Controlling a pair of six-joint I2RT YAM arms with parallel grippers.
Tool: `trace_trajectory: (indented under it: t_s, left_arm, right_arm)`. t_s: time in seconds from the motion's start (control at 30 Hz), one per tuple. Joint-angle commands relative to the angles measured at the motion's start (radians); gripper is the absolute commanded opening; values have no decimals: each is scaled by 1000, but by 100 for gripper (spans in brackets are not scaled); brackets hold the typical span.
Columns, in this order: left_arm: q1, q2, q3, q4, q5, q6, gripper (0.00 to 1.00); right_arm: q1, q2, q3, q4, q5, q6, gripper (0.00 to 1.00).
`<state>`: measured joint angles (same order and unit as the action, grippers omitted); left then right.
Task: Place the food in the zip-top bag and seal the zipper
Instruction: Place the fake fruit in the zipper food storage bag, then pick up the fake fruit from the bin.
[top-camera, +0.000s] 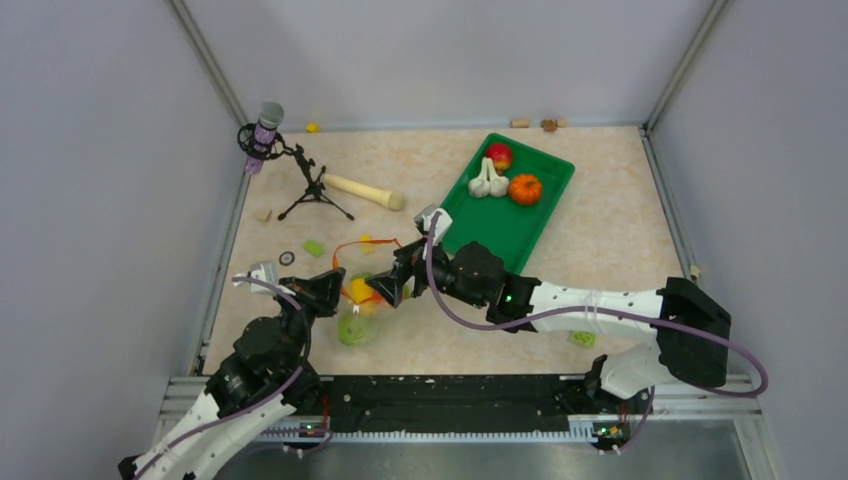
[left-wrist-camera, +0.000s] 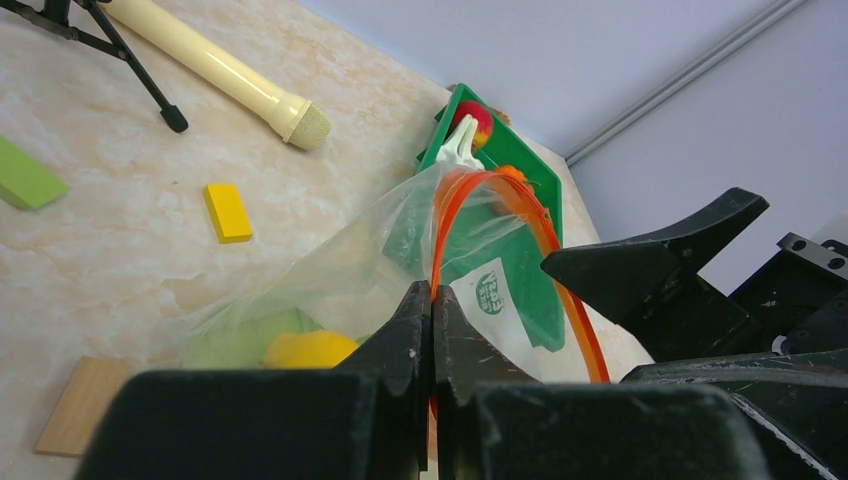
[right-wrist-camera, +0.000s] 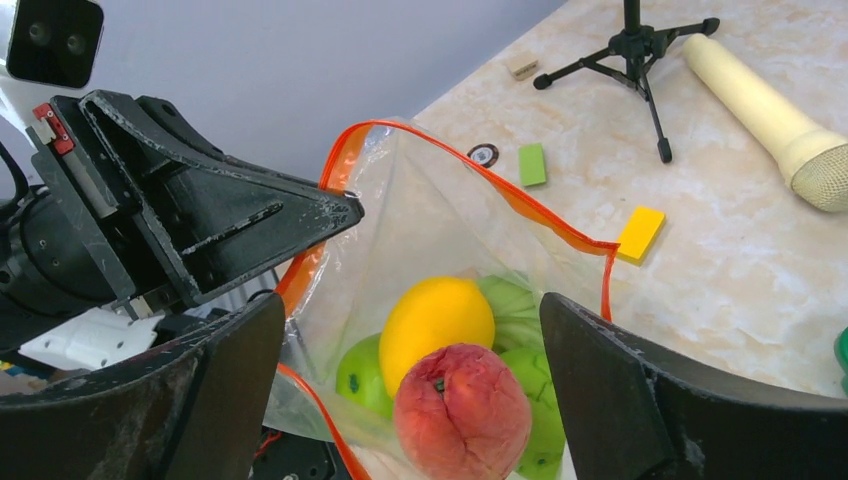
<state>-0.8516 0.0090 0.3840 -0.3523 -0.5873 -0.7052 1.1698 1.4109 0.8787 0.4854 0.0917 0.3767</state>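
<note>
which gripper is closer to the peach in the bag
Right. The right gripper hangs open over the peach, one finger either side; the left gripper is beside it, shut on the zipper of the zip-top bag.

A small purple-and-grey microphone (top-camera: 266, 128) sits on a black tripod stand (top-camera: 315, 190) near the left wall of the beige marbled tabletop (top-camera: 620, 200). Just right of the stand lies a cream toy microphone (top-camera: 362, 191), mesh head to the right. A green rectangular plastic tray (top-camera: 540, 215) lies tilted further right. A flat green block (top-camera: 315, 247), a small yellow block (right-wrist-camera: 640, 233), a black ring (top-camera: 287, 258) and a pale wooden cube (top-camera: 264, 214) are scattered in front of the stand. A green studded brick (top-camera: 583, 339) lies near the front edge.
</note>
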Motion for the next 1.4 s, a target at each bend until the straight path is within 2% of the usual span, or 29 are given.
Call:
trace_trajectory:
  t_s: [0.0, 0.43, 0.77, 1.03, 1.13, 1.27, 1.37]
  left_arm:
    - [0, -38, 3, 28, 12, -7, 0]
    - [0, -47, -5, 19, -19, 2, 0]
    - [0, -47, -4, 9, -41, -5, 0]
    - [0, -47, -1, 2, -58, -6, 0]
    - [0, -47, -1, 3, -59, -5, 0]
    - [0, -47, 0, 0, -62, -5, 0]
    - [0, -47, -2, 2, -61, -4, 0]
  right_arm:
    - [13, -33, -1, 64, 12, 18, 99]
    - [14, -62, -27, 92, -10, 1, 99]
    - [-18, -105, 61, -163, 109, -57, 99]
    - [-230, -244, 12, -274, 78, -43, 99]
    - [-346, -270, -5, -320, 153, -24, 99]
    - [-493, -222, 31, -442, 255, 3, 99]
    - [-585, -132, 91, -510, 271, -20, 99]
